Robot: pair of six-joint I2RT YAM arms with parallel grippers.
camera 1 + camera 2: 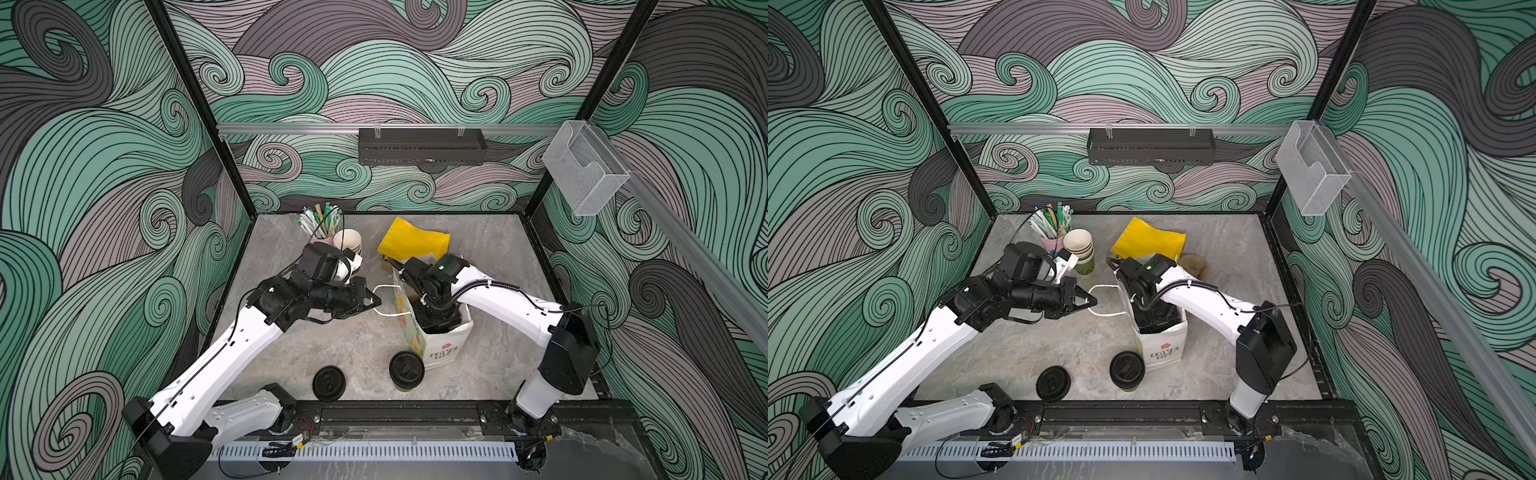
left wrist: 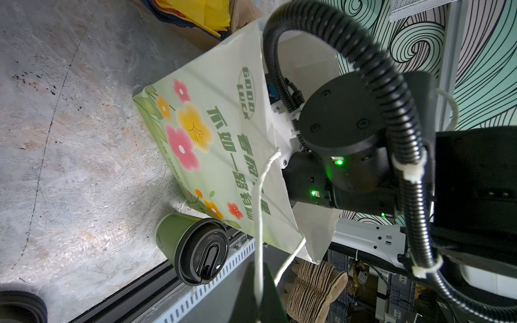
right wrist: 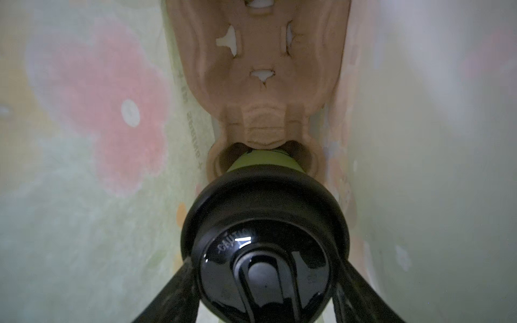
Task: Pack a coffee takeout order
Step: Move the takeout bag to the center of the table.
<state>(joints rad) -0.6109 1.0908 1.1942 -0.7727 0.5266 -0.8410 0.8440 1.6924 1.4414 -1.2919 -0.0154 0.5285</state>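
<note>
Black lid (image 3: 264, 251) sits closest in the right wrist view, capping the green cup (image 3: 263, 160) we're packing. We see the right tool (image 3: 264, 268) clamped on it, one finger on each side just under the lid rim. It's inside the paper bag (image 3: 98, 139), upright. Its long axis runs straight down, lid toward the camera, base at the near socket of the pulp tray (image 3: 260, 70). Seated or not, we can't tell. We judge it light, thin-walled and easy to crush, and the lid slick and able to pop off. So the hold belongs on the wall below the rim, gently.

Left wrist view: the left tool (image 2: 257, 288) is pinched together on the bag's string handle (image 2: 258, 237), pulling the mouth open. We mark a second cup (image 2: 173, 235), lidded, standing on the surface (image 2: 70, 139) just beside the bag.

Both top views: the right arm (image 1: 498, 299) reaches down into the bag. We note a spare lid (image 1: 328, 382) flat near the front edge and yellow napkins (image 1: 413, 239) behind the bag, not packed.
</note>
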